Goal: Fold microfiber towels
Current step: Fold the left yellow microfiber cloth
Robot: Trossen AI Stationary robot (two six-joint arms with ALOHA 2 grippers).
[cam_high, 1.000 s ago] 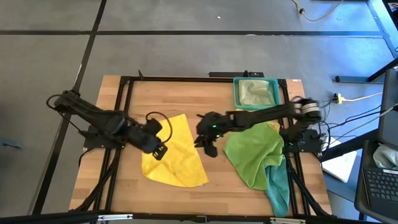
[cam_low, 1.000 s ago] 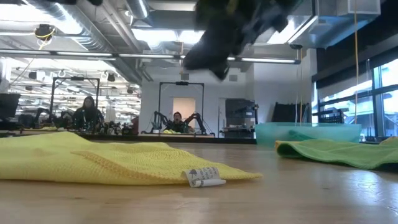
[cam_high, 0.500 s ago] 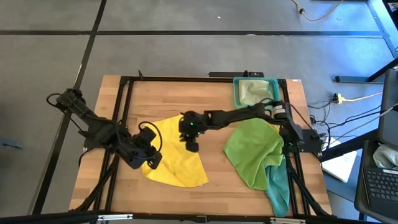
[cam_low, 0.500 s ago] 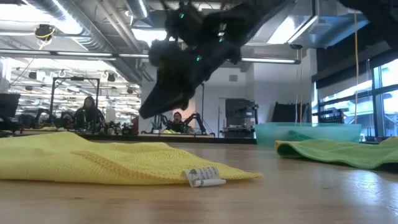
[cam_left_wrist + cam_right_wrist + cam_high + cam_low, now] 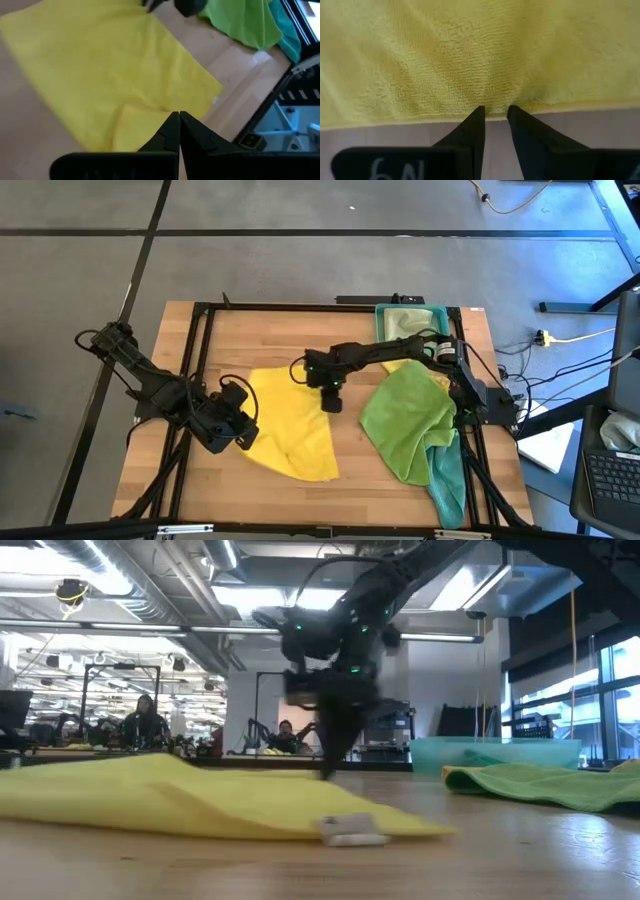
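On the worktop [image 5: 270,330], neither pincer pinches the yellow towel [image 5: 285,425].
High view: left pincer [image 5: 240,442] hovers over the towel's edge farthest from the tray [image 5: 380,330]; right pincer [image 5: 331,402] meets its tray-side edge; the green towel [image 5: 405,425] lies beyond. Low view: the towel lies on the table. Left wrist: jaws closed, a corner doubled over. Right wrist: tips straddle the hem. Best to lift both corners evenly. How firmly the right pincer will hold is hard to tell.

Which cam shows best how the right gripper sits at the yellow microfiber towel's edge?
Right wrist view: right gripper tips straddle the yellow microfiber towel hem, puckering it. High view shows only which edge it's at. Low view shows it descending behind the cloth. Left wrist barely catches it.
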